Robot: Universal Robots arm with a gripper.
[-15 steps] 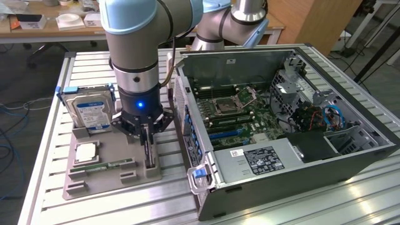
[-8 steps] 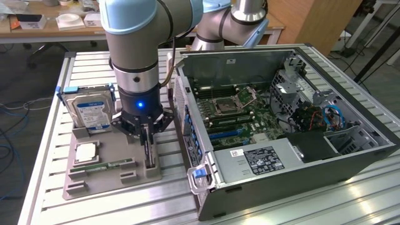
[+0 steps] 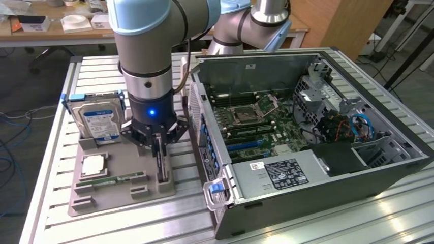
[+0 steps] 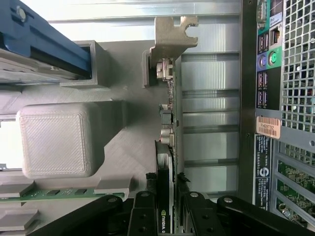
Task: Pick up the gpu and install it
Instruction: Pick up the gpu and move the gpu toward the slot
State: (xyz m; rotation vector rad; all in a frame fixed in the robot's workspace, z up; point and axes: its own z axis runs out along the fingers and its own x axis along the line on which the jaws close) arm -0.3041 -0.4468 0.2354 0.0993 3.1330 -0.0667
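The gpu (image 3: 161, 161) is a thin dark card standing on edge in a slot of the grey holder tray (image 3: 122, 195). My gripper (image 3: 159, 146) reaches straight down onto its top edge. In the wrist view the gpu (image 4: 167, 142) runs away from me, with its silver bracket (image 4: 171, 34) at the far end. My gripper (image 4: 166, 186) straddles the near end, and its black fingers (image 4: 143, 211) press against both faces of the card. The card still sits in the slot.
The open computer case (image 3: 379, 168) lies to the exterior view's right of the tray, motherboard (image 3: 261, 119) facing up; its rear panel (image 4: 285, 98) is close beside the card. A hard drive (image 3: 98, 119), a processor (image 3: 93, 165) and a memory stick (image 3: 112, 180) share the tray.
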